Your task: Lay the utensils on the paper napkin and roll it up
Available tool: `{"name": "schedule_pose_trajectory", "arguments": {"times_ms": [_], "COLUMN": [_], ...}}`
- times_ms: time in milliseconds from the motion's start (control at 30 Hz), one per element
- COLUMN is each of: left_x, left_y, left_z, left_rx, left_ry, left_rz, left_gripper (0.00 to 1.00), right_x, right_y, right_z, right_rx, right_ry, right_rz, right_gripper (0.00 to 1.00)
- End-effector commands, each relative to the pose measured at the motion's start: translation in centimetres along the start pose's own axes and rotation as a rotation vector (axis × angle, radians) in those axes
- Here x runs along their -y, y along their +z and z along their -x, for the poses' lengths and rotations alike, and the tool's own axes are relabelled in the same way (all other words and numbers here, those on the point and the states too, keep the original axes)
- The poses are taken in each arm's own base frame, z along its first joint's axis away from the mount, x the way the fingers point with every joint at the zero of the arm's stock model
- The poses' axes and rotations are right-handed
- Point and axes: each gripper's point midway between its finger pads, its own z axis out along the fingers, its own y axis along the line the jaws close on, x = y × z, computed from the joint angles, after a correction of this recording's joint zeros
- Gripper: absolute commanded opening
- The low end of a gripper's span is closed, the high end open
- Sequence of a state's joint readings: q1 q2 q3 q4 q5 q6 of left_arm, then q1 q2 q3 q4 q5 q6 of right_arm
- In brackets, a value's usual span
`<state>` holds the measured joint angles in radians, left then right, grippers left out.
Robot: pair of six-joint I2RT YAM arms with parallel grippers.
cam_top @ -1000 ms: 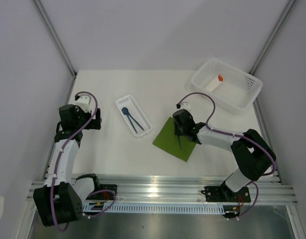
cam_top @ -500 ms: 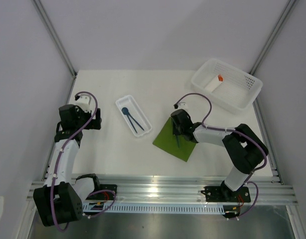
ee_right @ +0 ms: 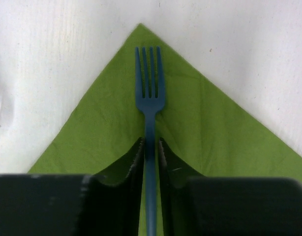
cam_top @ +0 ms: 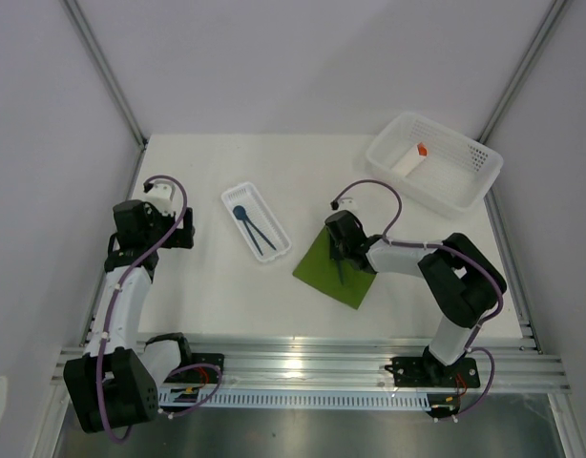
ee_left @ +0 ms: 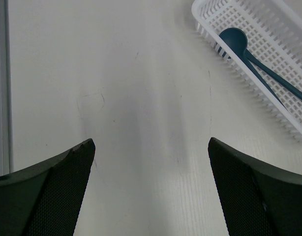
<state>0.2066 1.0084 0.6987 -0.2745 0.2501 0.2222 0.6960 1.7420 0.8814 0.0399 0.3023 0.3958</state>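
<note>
Top view
Narrow white tray (cam_top: 274, 244): lies slantwise on the desk (cam_top: 207, 286), left of centre.
Spoon (cam_top: 240, 212): in the tray, bowl toward the tray's far end, with a second thin blue stem (cam_top: 256, 239) beside its handle. What that stem is I cannot tell.
Paper napkin (cam_top: 315, 270): flat on the desk just right of the tray, one corner pointing away from my bases.
Right end effector (cam_top: 342, 264): over the napkin, right of the tray.
Fork (cam_top: 343, 278): a dark line on the napkin.
Left end effector (cam_top: 181, 233): left of the tray, apart from it.
White basket (cam_top: 484, 181): well right of the tray, toward the back, holding a white piece with an orange tip (cam_top: 410, 159).

Left wrist view
Left end effector (ee_left: 150, 143): fingers spread wide, nothing between them – only bare desk (ee_left: 141, 73).
Tray (ee_left: 288, 29): ahead and to the right of my fingers, spoon (ee_left: 233, 38) inside.

Right wrist view
Right end effector (ee_right: 150, 142): slightly open around the fork's handle.
Fork (ee_right: 150, 93): over the napkin (ee_right: 205, 132), tines just inside its corner. Whether it rests on the paper I cannot tell.
</note>
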Motion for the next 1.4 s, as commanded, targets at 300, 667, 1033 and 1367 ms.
{"name": "schedule_pose_trajectory", "arguments": {"times_ms": [300, 667, 1033, 1367], "left_x": [-0.4, -2.8, -4.7, -4.8], "left_y": [0.1, 1.6, 1.8, 2.5], "left_z": [0.0, -2.4, -2.4, -3.4], "left_rx": [0.010, -0.024, 0.010, -0.045], "left_ry": [0.033, 0.051, 0.053, 0.042], "left_rz": [0.006, 0.135, 0.243, 0.232], "left_gripper": [0.99, 0.99, 1.00, 1.00], "right_x": [-2.3, -17.9, -23.7, -22.0], "right_y": [-5.3, -4.0, 3.2, 6.3], "right_z": [8.1, 12.8, 8.4, 6.1], "right_rx": [0.207, 0.157, -0.026, -0.068], "right_ry": [-0.001, -0.267, -0.442, -0.425], "right_rz": [0.066, 0.528, 0.653, 0.521], "right_gripper": [0.48, 0.36, 0.26, 0.25]}}
